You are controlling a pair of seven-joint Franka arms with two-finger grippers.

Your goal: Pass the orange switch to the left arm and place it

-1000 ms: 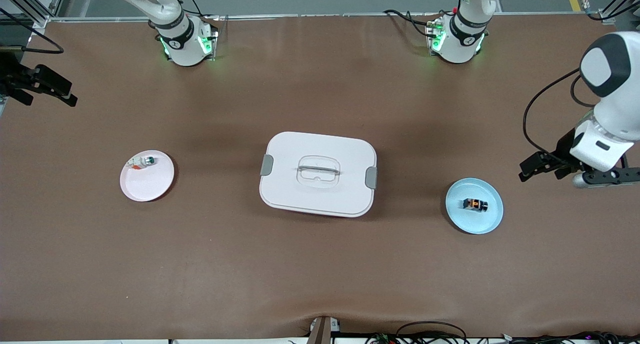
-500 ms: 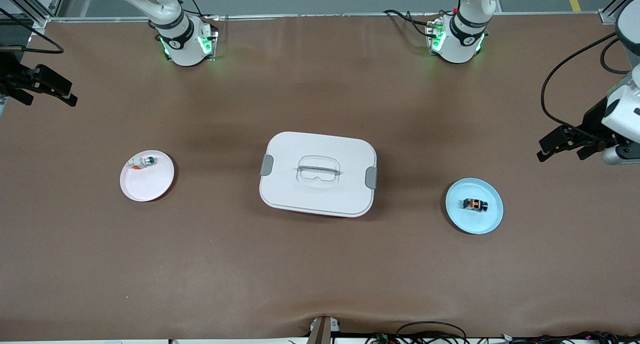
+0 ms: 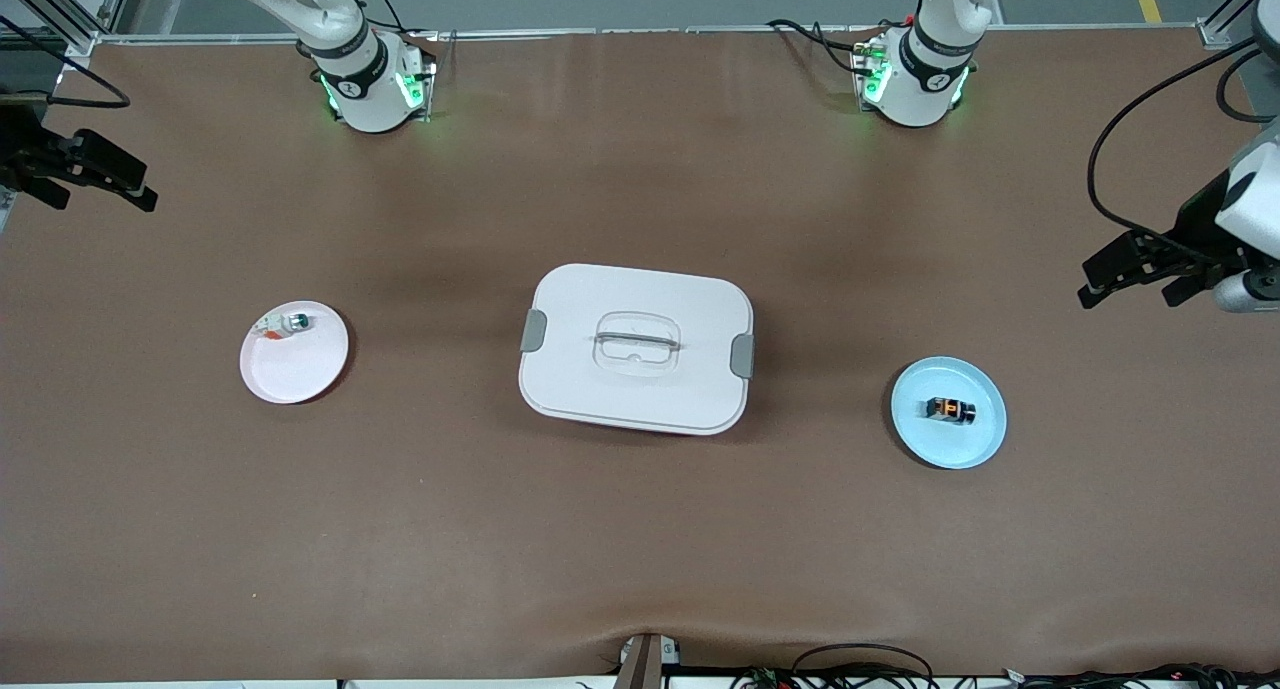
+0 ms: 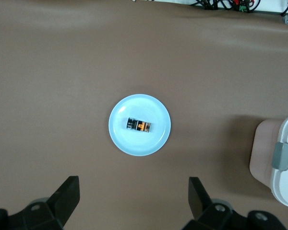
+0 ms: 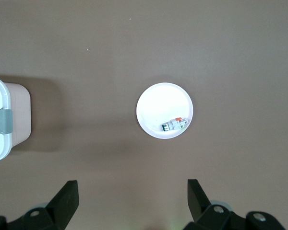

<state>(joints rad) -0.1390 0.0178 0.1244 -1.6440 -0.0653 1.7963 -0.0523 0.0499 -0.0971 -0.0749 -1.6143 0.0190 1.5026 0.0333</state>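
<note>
The brown table (image 3: 640, 529) carries everything here. The largest thing on it is the box (image 3: 636, 348), white with rounded corners, grey latches at its two short sides and a recessed handle in the lid; it sits at the middle of the table.

Both arms reach in from the table's side edges in the front view. The left gripper (image 3: 1140, 269) hangs in the air over the left arm's end of the table, at about one o'clock from the blue plate, fingers released and spread wide with nothing between them; its fingertips (image 4: 67, 191) show below the blue plate in the left wrist view. The right gripper (image 3: 85, 169) hangs over the right arm's end of the table, at about ten o'clock from the pink plate, likewise spread and empty.

The blue plate (image 3: 985, 439) lies at roughly four o'clock from the box, well apart from it. The pink plate (image 3: 290, 374) lies at nine o'clock from the box, also well apart.

The orange switch (image 3: 949, 409), black with orange parts, lies near the centre of the blue plate, untouched. A small white-and-green component (image 3: 285, 323) rests on the pink plate near its twelve o'clock rim.
</note>
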